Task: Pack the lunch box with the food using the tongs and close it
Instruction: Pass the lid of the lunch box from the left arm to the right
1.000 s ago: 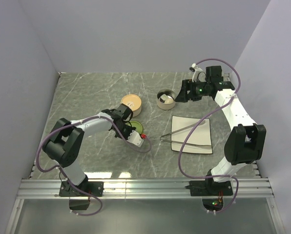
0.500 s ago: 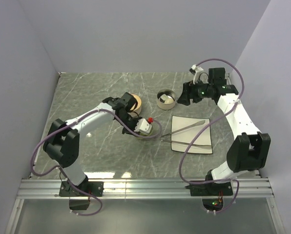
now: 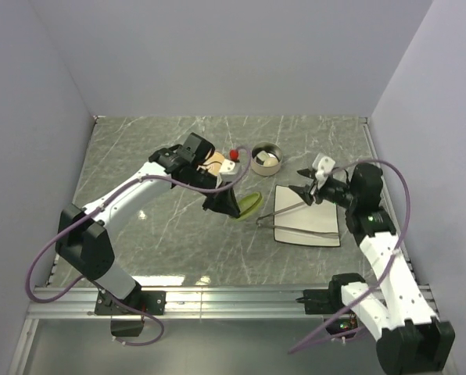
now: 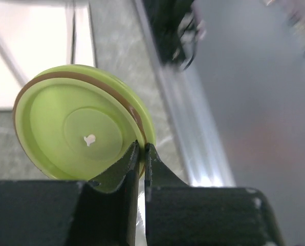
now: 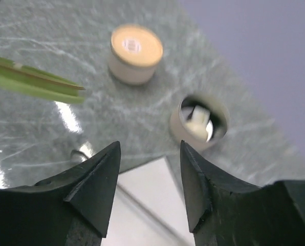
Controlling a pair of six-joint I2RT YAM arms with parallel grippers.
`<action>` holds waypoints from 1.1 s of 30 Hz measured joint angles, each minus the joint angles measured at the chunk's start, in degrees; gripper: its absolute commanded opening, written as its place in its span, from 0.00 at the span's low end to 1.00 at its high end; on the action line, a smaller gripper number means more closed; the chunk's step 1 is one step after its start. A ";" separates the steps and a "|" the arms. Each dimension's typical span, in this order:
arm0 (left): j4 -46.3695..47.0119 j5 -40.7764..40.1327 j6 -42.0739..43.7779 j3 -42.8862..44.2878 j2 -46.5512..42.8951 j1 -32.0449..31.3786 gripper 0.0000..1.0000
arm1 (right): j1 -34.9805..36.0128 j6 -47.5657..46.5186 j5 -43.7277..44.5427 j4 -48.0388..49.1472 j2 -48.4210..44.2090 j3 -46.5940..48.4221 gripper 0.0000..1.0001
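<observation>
**A:** Lettering anywhere?

**B:** None that I can read from any camera. In the top view, the left gripper (image 3: 233, 208) is clamped on a tilted green lid (image 3: 250, 205), at 7 o'clock from the open tin (image 3: 266, 158). The tongs (image 3: 295, 208) lie in a narrow V on the white plate (image 3: 319, 216), at 5 o'clock from that tin, and nothing touches them. The right gripper (image 3: 302, 187) is at the plate's 12 o'clock edge. A tan-lidded tin (image 3: 213, 162) is half hidden behind the left arm.

**A:** And the left wrist?

**B:** It shows the lid's flat face, which the top view shows only at a slant. There is a brown band under the rim and a small white mark at the centre. The fingers (image 4: 126, 163) pinch the rim at 5 o'clock.

**A:** And the right wrist?

**B:** The fingers (image 5: 96, 177) are spread with nothing between them. Past them, the tan-lidded tin is at 12 o'clock and the open tin is at 1 o'clock. A white piece (image 5: 197, 119) inside the open tin is clearer here than from above. The lid shows edge-on at 9 o'clock.
</observation>
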 measured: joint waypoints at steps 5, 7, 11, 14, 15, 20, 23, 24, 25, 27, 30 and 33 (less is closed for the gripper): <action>7.06 8.28 -11.61 0.11 -1.77 1.99 0.00 | 3.21 -4.04 -3.21 11.04 -9.20 -6.75 0.54; 10.19 11.30 -16.06 0.11 -1.81 3.39 0.01 | 5.90 -5.03 -3.34 14.12 -12.02 -9.44 0.53; 12.72 14.84 -20.70 0.28 -1.73 4.98 0.01 | 11.52 -6.43 -1.53 18.93 -14.21 -12.04 0.53; 13.49 16.55 -22.34 0.46 -1.60 4.81 0.00 | 14.91 -7.78 -0.59 21.46 -14.05 -12.04 0.52; 13.64 16.96 -22.60 0.48 -1.60 4.74 0.01 | 15.65 -8.26 -0.39 22.01 -13.79 -12.04 0.52; 13.84 17.94 -23.15 0.48 -1.60 4.57 0.01 | 18.82 -12.09 0.22 23.12 -12.55 -12.04 0.51; 13.81 18.32 -23.50 0.48 -1.60 4.44 0.01 | 20.33 -14.88 0.55 22.99 -12.09 -12.02 0.51; 13.81 18.43 -23.52 0.48 -1.60 4.35 0.01 | 20.85 -15.69 0.68 22.97 -12.07 -12.02 0.51; 13.79 18.47 -23.50 0.48 -1.60 4.24 0.01 | 21.33 -16.48 0.68 22.95 -12.02 -12.02 0.51; 13.53 18.60 -23.28 0.48 -1.60 3.93 0.01 | 22.29 -17.88 0.94 22.95 -11.85 -12.02 0.51; 12.98 18.60 -22.77 0.48 -1.55 3.58 0.01 | 23.08 -19.30 1.51 22.93 -11.39 -12.00 0.51; 12.39 18.60 -22.43 0.48 -1.46 3.37 0.00 | 23.32 -20.44 1.70 22.88 -10.82 -11.98 0.50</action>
